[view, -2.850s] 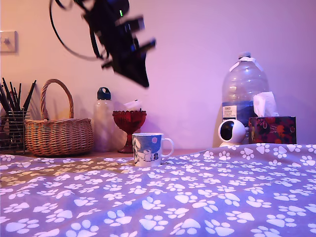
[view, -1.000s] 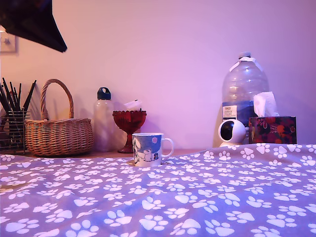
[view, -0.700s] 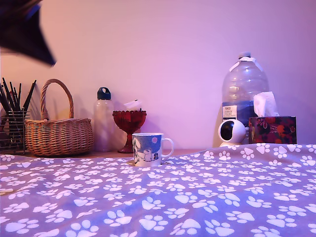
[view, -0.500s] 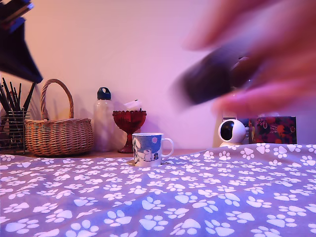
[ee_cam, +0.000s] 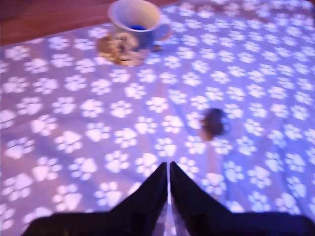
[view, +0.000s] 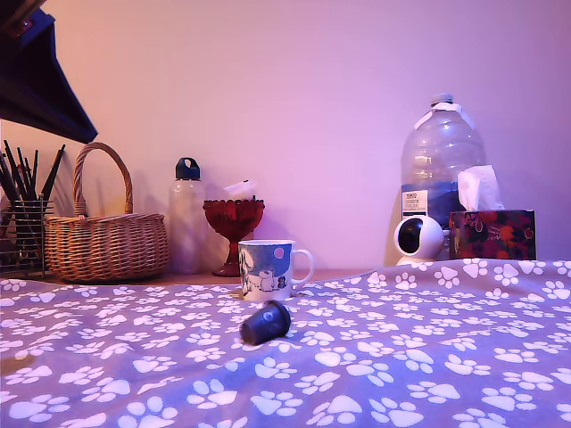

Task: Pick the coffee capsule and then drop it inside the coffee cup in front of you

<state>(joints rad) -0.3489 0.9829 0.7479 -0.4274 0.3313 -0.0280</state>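
I am holding the gripper closed and empty above the paw-print cloth. The capsule is lying tipped over mid-cloth, just before the cup near the far edge. I am planning to open wide, centre over its body, then descend.

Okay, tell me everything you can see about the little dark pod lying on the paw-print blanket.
The small dark blue plastic coffee capsule is a tapered pod with a wider flanged rim. It lies tipped on its side on the purple paw-print blanket, in front of the white printed ceramic mug and apart from it. Nothing grips it; only the blanket touches it. The wrist view shows it blurred.
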